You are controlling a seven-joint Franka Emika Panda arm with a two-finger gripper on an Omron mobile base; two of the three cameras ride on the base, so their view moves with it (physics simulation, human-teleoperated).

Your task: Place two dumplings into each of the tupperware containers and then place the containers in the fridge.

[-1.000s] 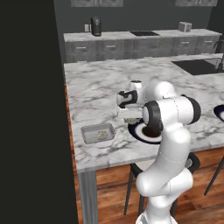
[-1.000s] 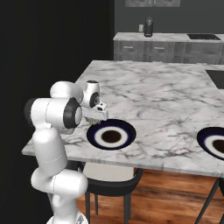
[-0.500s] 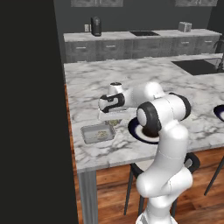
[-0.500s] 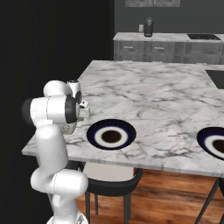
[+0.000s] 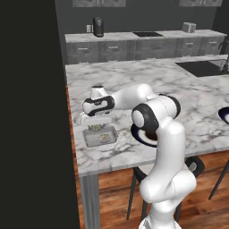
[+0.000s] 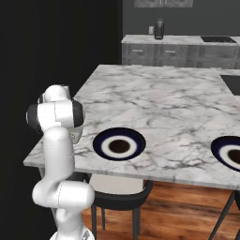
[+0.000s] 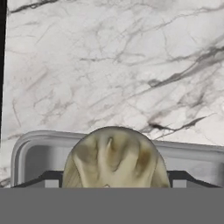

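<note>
We see the fingers (image 5: 96, 126) clamped on a dumpling (image 7: 114, 158), hovering above a tupperware container (image 5: 100, 137) near the marble tabletop's (image 5: 134, 80) left edge, with a blue plate (image 6: 119, 144) close by. We read no labels or writing anywhere.

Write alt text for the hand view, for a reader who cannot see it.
A pale beige dumpling with a folded top sits between the gripper fingers, close to the camera, directly over a grey see-through tupperware container. The container rests on a white, grey-veined marble counter.
</note>
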